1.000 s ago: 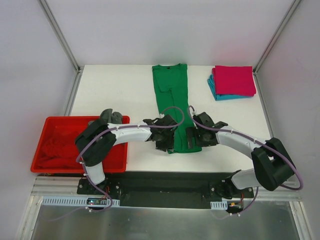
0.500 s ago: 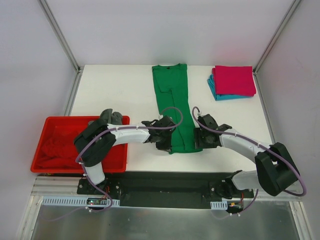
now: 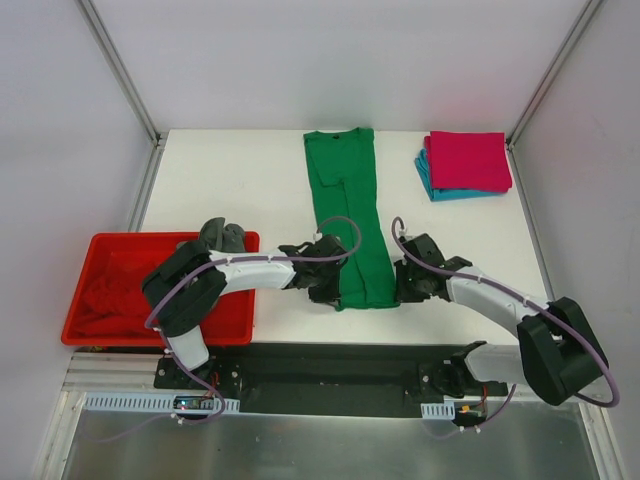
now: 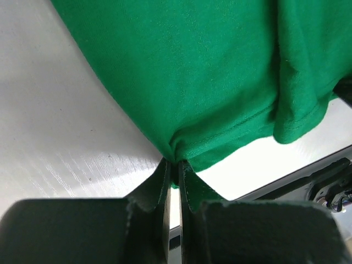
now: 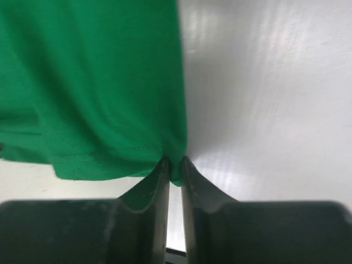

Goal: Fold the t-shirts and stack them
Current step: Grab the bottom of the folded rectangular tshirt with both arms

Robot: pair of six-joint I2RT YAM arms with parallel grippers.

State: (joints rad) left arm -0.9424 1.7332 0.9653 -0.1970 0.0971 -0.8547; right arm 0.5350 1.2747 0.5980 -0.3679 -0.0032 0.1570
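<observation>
A bright green t-shirt [image 3: 347, 210] lies as a long narrow strip down the middle of the white table, sleeves folded in. My left gripper [image 3: 331, 291] is shut on its near left hem corner [image 4: 175, 159]. My right gripper [image 3: 400, 292] is shut on the near right hem corner [image 5: 175, 170]. At the back right a folded magenta-pink t-shirt [image 3: 468, 160] rests on a folded teal one [image 3: 428, 179]. A crumpled red t-shirt [image 3: 110, 295] lies in the red tray [image 3: 170, 329] at the left.
The table's near edge [image 3: 400, 343] runs just in front of both grippers. The metal frame posts [image 3: 120, 70] rise at the back corners. White table surface [image 3: 230, 190] shows between the tray and the green shirt.
Both grippers have closed on the green shirt's near hem corners. The right gripper moved slightly outward to the right corner; the left one shifted slightly toward the near edge.
</observation>
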